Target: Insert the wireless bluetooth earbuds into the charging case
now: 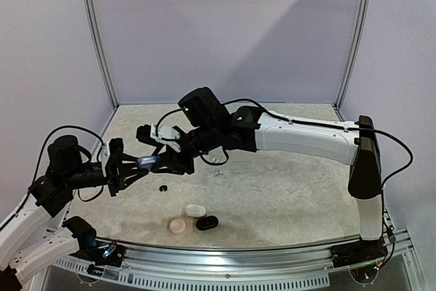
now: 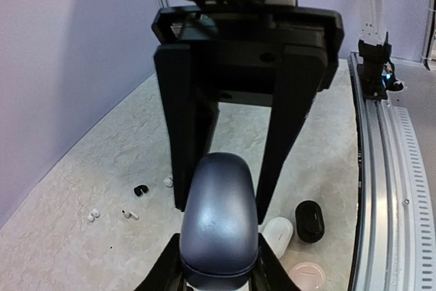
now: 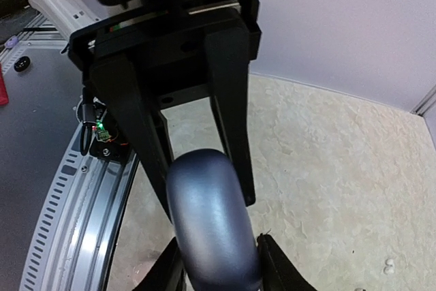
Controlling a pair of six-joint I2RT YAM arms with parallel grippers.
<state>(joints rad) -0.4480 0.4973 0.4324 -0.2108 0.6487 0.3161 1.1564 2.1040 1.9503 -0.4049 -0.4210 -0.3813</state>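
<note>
**Item 1: blue-grey case** [image 2: 218,226]. Pebble-shaped and smooth. Held up off the table [image 1: 293,189], btwn the two arms, left of centre.

**Item 2: left gripper** [image 2: 219,253]. Its fingers [image 2: 169,270] are closed narrow on the near end of the blue-grey case, one each side. We read this as a firm hold.

**Item 3: right gripper** [image 2: 221,199]. Faces the left gripper head-on. Its fingers [image 2: 283,127] stand partly apart and straddle the far end of the same case, one each side. We cannot tell whether they press on it or only stand beside it.

**Item 4: earbuds.** All those we see lie loose on the table.
- Black one [image 2: 140,189] w/ a white one [image 2: 167,182] just beside it, lower than the held case.
- White pair [image 2: 91,215] and one more white [image 2: 129,214] nearby, toward the wall side.

**Item 5: other cases.** White case [image 2: 278,233] and black case [image 2: 310,221] lie just beside each other, w/ a pink round case [image 2: 308,276] near them. All three sit on the table close to the front rail [image 2: 381,189].
</note>
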